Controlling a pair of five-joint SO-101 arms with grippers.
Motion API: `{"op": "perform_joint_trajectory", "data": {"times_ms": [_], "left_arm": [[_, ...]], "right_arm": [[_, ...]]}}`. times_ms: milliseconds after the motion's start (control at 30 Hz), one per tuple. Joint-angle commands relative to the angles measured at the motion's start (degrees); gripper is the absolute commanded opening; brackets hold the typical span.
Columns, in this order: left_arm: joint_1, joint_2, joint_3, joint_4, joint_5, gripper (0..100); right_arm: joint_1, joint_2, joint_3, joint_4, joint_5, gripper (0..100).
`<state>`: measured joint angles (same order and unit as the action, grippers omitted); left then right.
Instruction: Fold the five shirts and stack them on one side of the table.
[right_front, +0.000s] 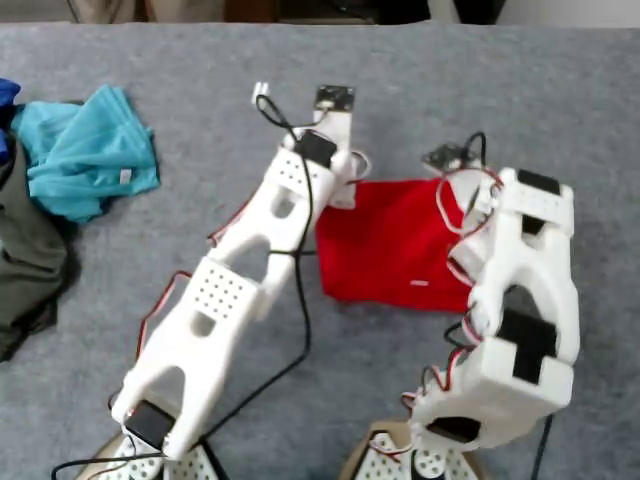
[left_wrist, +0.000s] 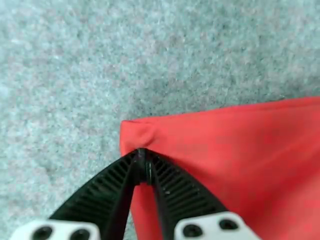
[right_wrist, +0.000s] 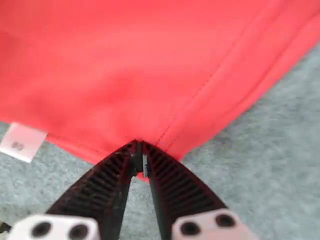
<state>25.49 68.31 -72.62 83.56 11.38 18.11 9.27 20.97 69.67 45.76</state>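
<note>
A folded red shirt (right_front: 390, 245) lies flat in the middle of the grey table. My left gripper (left_wrist: 143, 169) is shut on one corner of the red shirt (left_wrist: 230, 150); in the high view that is the shirt's far left corner, under the left gripper (right_front: 338, 190). My right gripper (right_wrist: 139, 161) is shut on an edge corner of the red shirt (right_wrist: 140, 70), close to its white label (right_wrist: 22, 142). The right arm (right_front: 520, 290) covers the shirt's right side. A crumpled teal shirt (right_front: 85, 150) and a dark olive shirt (right_front: 25, 260) lie at the table's left.
A bit of blue cloth (right_front: 6, 95) shows at the far left edge behind the teal shirt. Bare grey tabletop (right_front: 500, 90) stretches along the far side and right. Cables hang from both arms near the front edge.
</note>
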Motion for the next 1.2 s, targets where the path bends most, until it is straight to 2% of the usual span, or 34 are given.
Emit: {"op": "perform_joint_trajectory", "data": {"times_ms": [0,200,333,500,633,800,900,1033,1167], "left_arm": [[-2.81,-0.04,-2.37,-0.35,-0.18,2],[-5.63,-0.04,-2.37,-0.35,0.00,2],[-5.45,-0.22,-2.37,-0.35,0.00,2],[-5.54,-0.92,-3.87,0.70,0.00,2],[-5.89,-3.03,-14.33,8.00,-0.44,2],[-8.26,-3.74,-23.74,14.42,-1.23,2],[-7.82,-6.46,-21.80,17.49,-1.14,2],[-7.65,-8.92,-16.09,17.58,-2.46,2],[-7.65,-16.48,-7.56,17.58,-4.92,2]], "right_arm": [[5.32,1.54,5.05,-4.48,2.90,0.5],[8.31,-3.30,11.65,-6.86,5.89,0.5],[5.76,-8.40,11.38,-5.98,5.89,0.5],[0.31,-19.82,6.99,0.53,4.48,0.5],[-1.01,-25.54,1.54,2.90,2.11,0.5],[-1.10,-23.43,-6.81,3.52,-1.32,0.7],[-1.01,-19.21,-11.91,7.30,-5.54,0.9],[-1.19,-14.29,-14.46,12.57,-12.40,1.2],[-0.66,-14.81,-11.56,13.45,-16.70,10.8]]}}
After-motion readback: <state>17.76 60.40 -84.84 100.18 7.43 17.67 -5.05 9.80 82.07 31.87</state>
